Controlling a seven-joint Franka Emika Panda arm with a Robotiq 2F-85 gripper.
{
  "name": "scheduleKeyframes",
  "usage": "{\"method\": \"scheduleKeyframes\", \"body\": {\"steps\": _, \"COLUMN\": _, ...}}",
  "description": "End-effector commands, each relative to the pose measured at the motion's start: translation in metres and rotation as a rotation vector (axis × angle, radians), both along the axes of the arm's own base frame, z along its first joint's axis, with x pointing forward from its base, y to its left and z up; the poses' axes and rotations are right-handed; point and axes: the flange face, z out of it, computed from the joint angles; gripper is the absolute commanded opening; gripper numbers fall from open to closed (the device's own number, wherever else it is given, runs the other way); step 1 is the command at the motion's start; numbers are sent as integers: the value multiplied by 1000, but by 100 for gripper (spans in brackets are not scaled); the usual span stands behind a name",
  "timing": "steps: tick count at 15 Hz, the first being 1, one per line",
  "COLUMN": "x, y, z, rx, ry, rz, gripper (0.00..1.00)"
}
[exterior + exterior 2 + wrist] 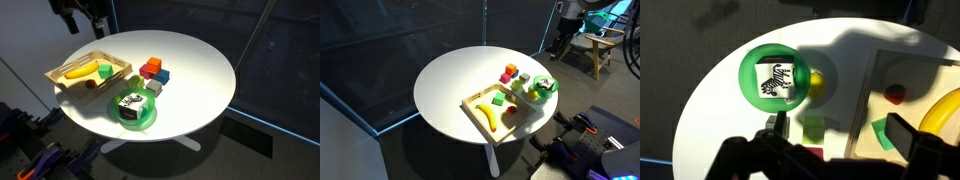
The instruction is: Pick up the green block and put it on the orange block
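Observation:
The green block (880,132) is a bright green cube lying in the wooden tray (865,100). It shows in both exterior views (103,70) (498,98). The orange block (153,63) sits on top of a small cluster of cubes, and also shows in an exterior view (510,69). It is hidden in the wrist view. My gripper (843,132) is open and empty. It hangs high above the table near the tray, seen at the top of an exterior view (80,18).
The tray also holds a banana (80,71) and a dark red piece (897,93). A magenta cube (147,72), a blue cube (161,76) and a pale yellow-green block (815,127) stand by the orange one. A green bowl (148,118) carries a zebra-print cube (775,77).

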Motion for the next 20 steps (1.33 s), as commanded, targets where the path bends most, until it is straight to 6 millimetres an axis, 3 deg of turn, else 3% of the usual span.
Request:
{"method": "scheduleKeyframes", "body": {"steps": 1, "x": 18, "y": 20, "z": -10, "rx": 37, "ry": -20, "rz": -25, "gripper": 100}}
{"method": "scheduleKeyframes", "body": {"steps": 8, "x": 32, "y": 46, "z": -35, "rx": 114, "ry": 32, "rz": -18, "gripper": 100}}
{"method": "scheduleKeyframes", "body": {"steps": 20, "x": 28, "y": 45, "z": -42, "rx": 100, "ry": 49, "rz": -11, "gripper": 100}}
